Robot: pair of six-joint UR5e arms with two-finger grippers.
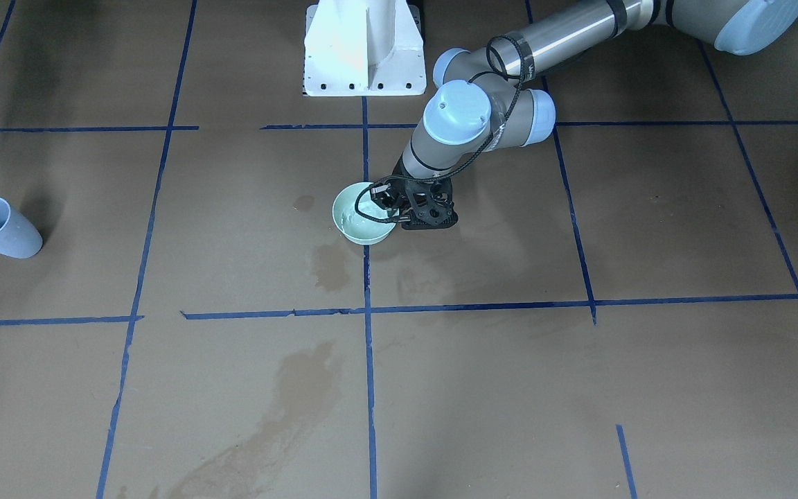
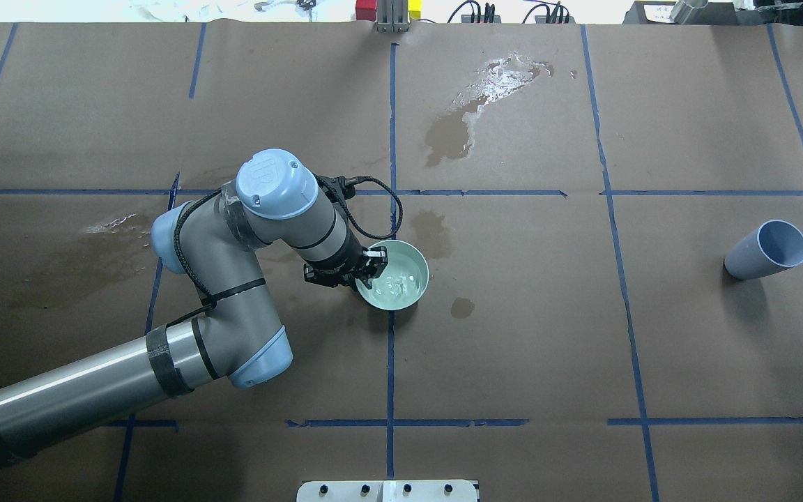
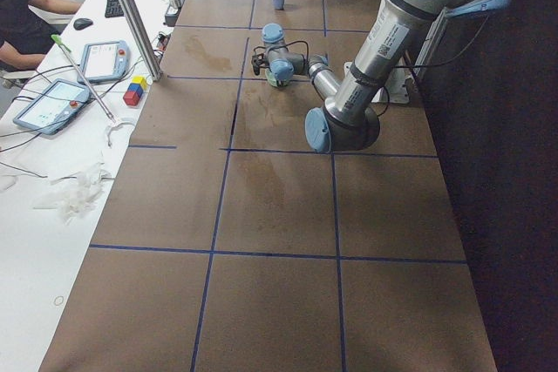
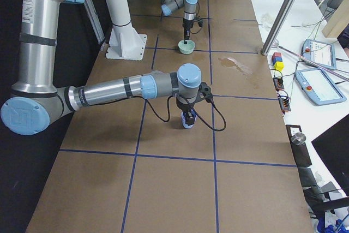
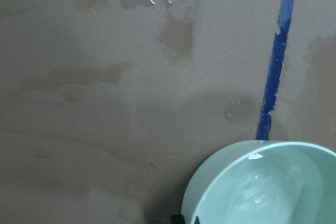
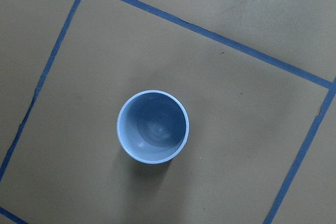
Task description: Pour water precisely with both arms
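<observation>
Overhead exterior | left claw (image 2: 368, 268) pinches bowl (image 2: 394, 304) rim, water (image 2: 401, 279) just beyond it | sloshy, slick rim: you'd carry it level | right claw (image 4: 187, 117): can't tell

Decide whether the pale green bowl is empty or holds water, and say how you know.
It holds water: a shallow glossy pool glints inside the bowl in the overhead and left wrist views.
</observation>
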